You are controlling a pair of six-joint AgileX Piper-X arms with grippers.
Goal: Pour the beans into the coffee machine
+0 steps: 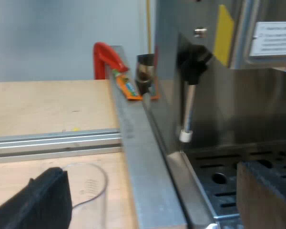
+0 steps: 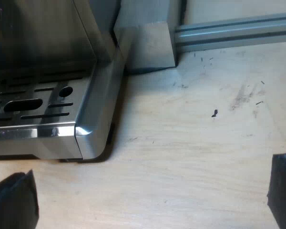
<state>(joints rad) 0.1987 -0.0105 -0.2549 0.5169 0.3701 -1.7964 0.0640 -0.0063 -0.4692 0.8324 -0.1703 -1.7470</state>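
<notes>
Left gripper (image 1: 152,202): fingers apart. Clear, round measuring glass (image 1: 90,191) stands on pale wooden table (image 1: 38,109), just beside one finger, near shiny steel espresso machine (image 1: 257,114). Right gripper (image 2: 148,198): fingers wide apart, above table by the machine's drip-tray corner.

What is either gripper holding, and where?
Nothing. Both the left gripper and right gripper are open; the measuring glass stands beside one left finger, ungripped.

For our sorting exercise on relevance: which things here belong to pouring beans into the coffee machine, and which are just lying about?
For the job:
measuring glass
coffee machine

Just lying about:
red clamp
orange packet
metal rail
</notes>
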